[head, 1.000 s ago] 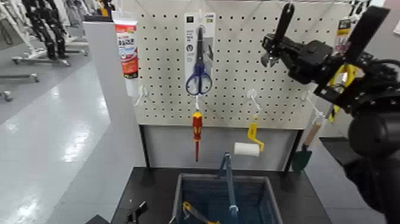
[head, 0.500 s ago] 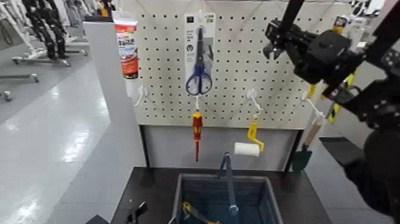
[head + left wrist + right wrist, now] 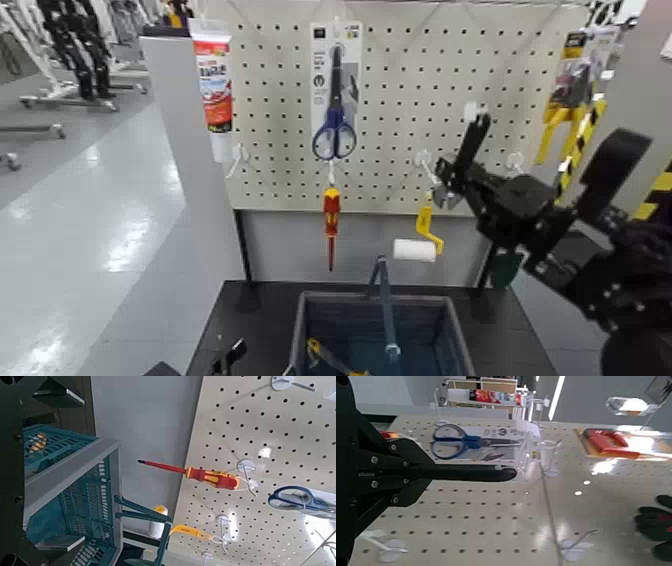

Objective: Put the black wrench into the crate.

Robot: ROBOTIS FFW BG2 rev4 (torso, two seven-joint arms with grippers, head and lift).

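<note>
Now right gripper [image 3: 462, 172], jaws pinching the black-handled adjustable wrench [image 3: 467, 152], at 1 o'clock above the blue-grey plastic crate [image 3: 300, 335].

Black table [image 3: 255, 310]; crate [image 3: 305, 330] sits on it.

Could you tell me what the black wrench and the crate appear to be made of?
The black wrench, held by the right gripper, looks like metal with a matte black handle: thin, flat and rigid, though plastic cannot be ruled out. The crate looks like moulded blue-grey plastic, judging by its thick rim and slotted walls.
</note>
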